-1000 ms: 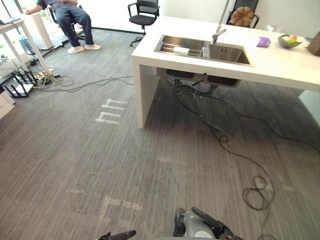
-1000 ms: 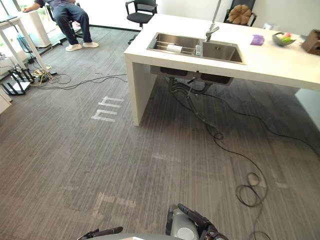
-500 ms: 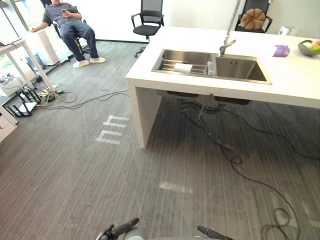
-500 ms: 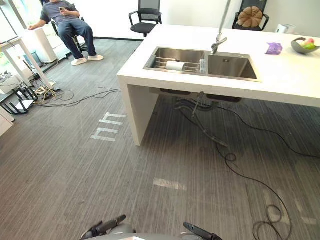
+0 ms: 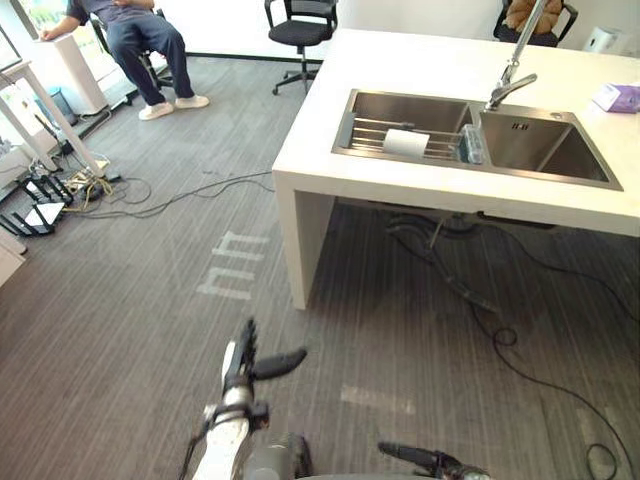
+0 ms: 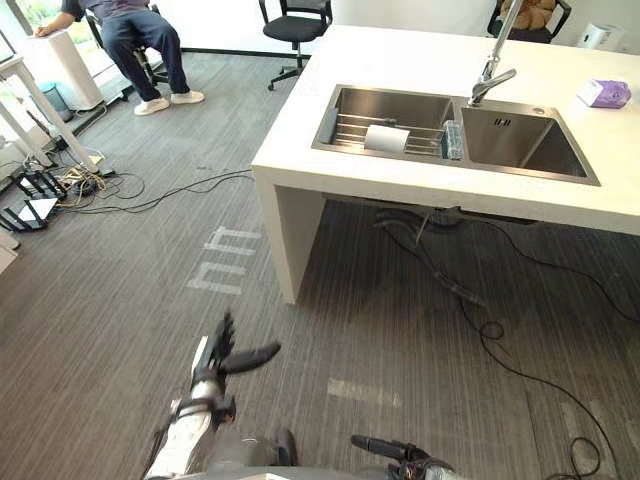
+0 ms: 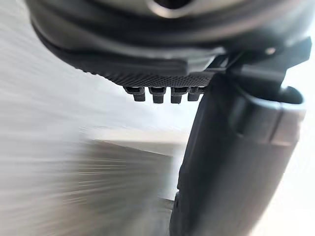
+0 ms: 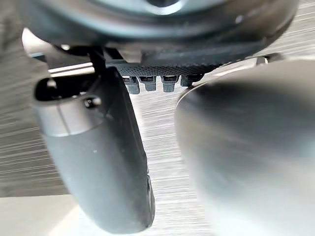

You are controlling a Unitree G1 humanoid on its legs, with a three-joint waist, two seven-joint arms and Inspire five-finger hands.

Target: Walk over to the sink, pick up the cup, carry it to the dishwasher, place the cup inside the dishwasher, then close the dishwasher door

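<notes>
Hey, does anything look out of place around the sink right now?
The white cup lies tipped on its side on the rack in the sink's left basin, not upright. Loose black cables trail over the floor beneath the counter. Nothing looks spilled or broken.

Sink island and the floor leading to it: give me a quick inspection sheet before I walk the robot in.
Surface: white counter bare around the sink; grey carpet with pale tape marks.
Job's things: white cup on its side on the rack in the sink's left basin.
Clutter: clear container by the basin divider; purple item on the counter.
Hands: left hand raised, open, holding nothing; right hand low, open, holding nothing.
Cables: black bundle under the sink, trailing over the floor; more at the left desk's foot.
Surroundings: seated person; office chair.
</notes>
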